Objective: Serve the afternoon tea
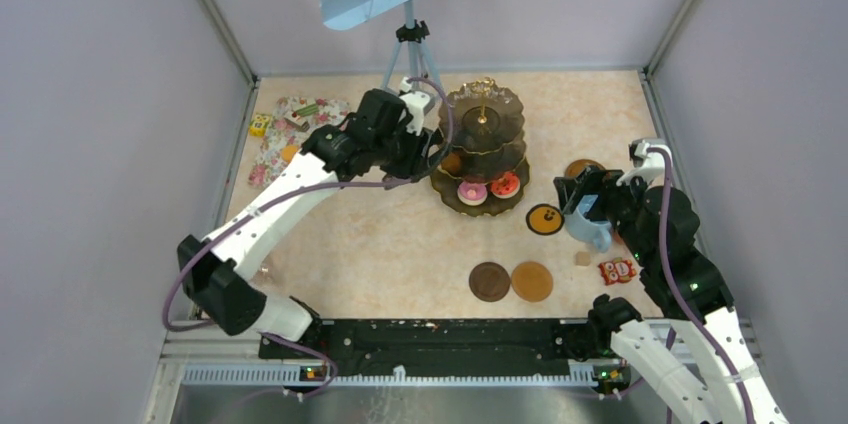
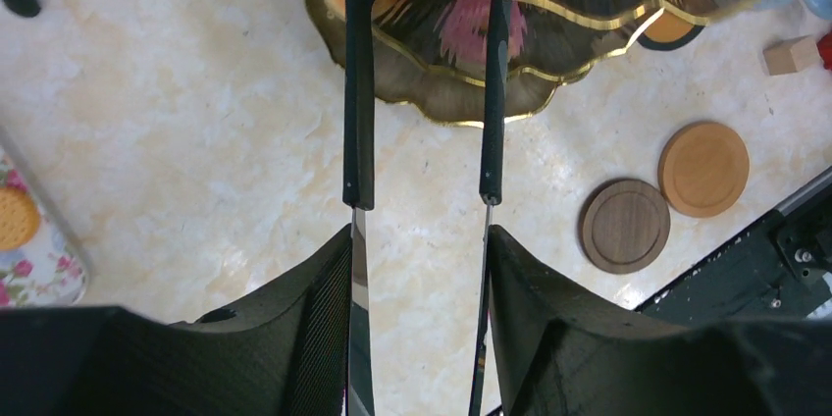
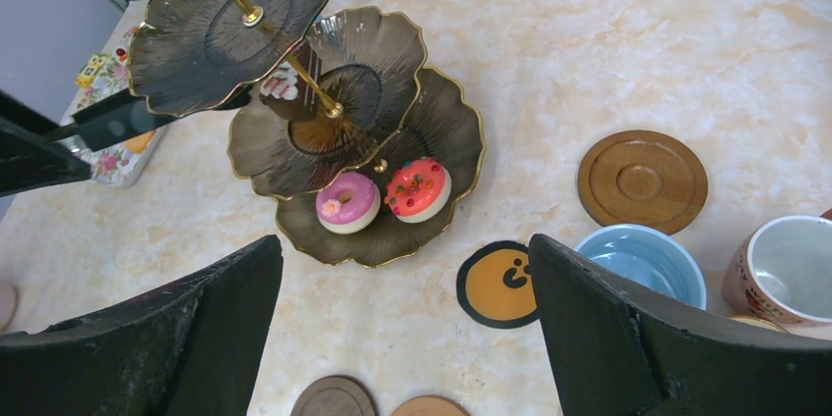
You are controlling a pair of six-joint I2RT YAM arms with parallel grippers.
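Finds the three-tier stand (image 1: 482, 149) upright on the table (image 1: 380, 244), beyond centre. Notes the left gripper (image 2: 420, 234) clamped on the black tongs (image 2: 359, 92), tong arms reaching over the stand's middle tier, tips out of sight. Finds the right gripper (image 3: 402, 244) spread wide, holding nothing, facing the stand. Places the light blue mug (image 3: 638, 257) just beside its right finger. Places the pink cake (image 3: 347, 200) and red cake (image 3: 417, 188) on the bottom tier, beyond the gap.

Stand (image 3: 196, 53) one; mugs (image 3: 638, 259) (image 3: 795, 279) two; brown coasters (image 3: 642, 181) (image 1: 489, 281) (image 1: 531, 281) three; cakes (image 3: 347, 200) (image 3: 418, 188) (image 3: 285, 82) (image 1: 452, 162) maybe four.
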